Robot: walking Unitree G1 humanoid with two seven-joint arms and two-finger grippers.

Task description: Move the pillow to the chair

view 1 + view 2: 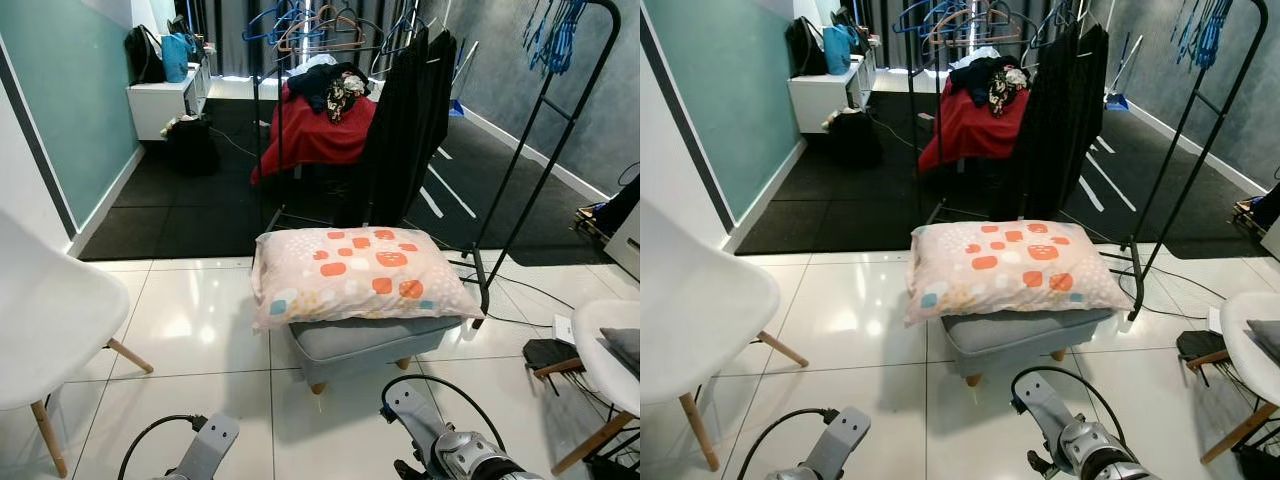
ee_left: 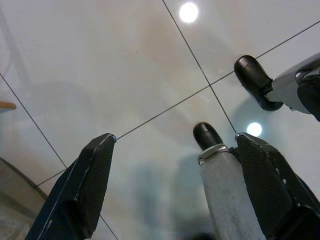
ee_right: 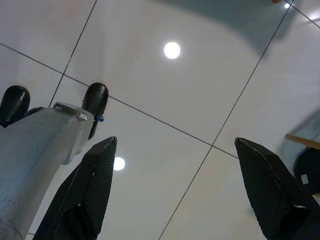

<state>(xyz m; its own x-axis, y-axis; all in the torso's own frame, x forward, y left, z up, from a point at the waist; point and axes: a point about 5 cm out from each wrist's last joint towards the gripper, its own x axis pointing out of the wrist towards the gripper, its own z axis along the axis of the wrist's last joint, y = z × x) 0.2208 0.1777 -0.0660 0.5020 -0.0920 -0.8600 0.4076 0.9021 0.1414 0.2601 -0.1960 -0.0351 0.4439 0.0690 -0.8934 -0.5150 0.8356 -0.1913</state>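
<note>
A pale pink pillow (image 1: 360, 272) with orange and white patches lies flat on a grey footstool (image 1: 365, 342) straight ahead. A white chair (image 1: 45, 320) stands at the near left. Part of a second white chair (image 1: 615, 360) shows at the right edge. Both silver arms hang low at the bottom of the eye views, well short of the pillow. In the left wrist view my left gripper (image 2: 175, 145) is open over the white tiles. In the right wrist view my right gripper (image 3: 175, 145) is open as well, with nothing between its fingers.
Behind the footstool a black clothes rack (image 1: 400, 120) holds dark garments. Its leg (image 1: 485, 290) and cables lie just right of the stool. A red-draped pile of clothes (image 1: 320, 125) and a white cabinet (image 1: 165, 100) stand further back on dark flooring.
</note>
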